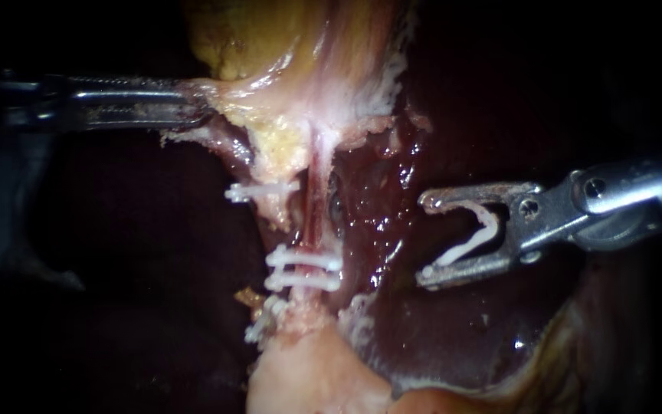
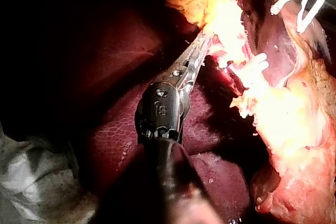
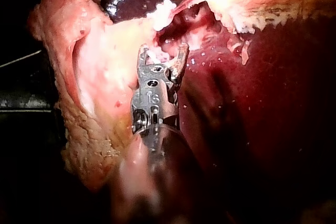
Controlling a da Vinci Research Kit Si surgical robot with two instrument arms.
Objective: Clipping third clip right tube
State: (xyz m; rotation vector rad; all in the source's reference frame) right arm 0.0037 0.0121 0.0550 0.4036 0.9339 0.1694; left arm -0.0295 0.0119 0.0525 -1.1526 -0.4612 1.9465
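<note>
The left instrument comes in from 9 o'clock, high in the endoscope view, on a smooth steel shaft. Its tool is clamped on pale tissue – a soft, yellowish, fatty fringe under the mustard-coloured gallbladder at 12 o'clock – with both jaws pressed onto it.

Down the middle runs the right tube, a thin pink-red strand, slick and nearly straight. Two white clips cross it toward 6 o'clock; they are slim plastic bars lying side by side. Just beside the tube, on its 9 o'clock side, a yellower, ragged strand carries a single white clip higher up and a small cluster of clips lower down.

The right instrument enters from 3 o'clock. Its tool stands wide apart yet holds the loaded clip – a curved white V of plastic with one leg lying along each jaw. The tips point toward the right tube but stay apart from it, with wet, dark-maroon liver between and below.

In the left wrist view the narrow metal jaws disappear into glaring, lumpy pale tissue. In the right wrist view a gap shows between the forked jaws, with cream, crumbly tissue ahead of them and glossy liver beside the shaft.
</note>
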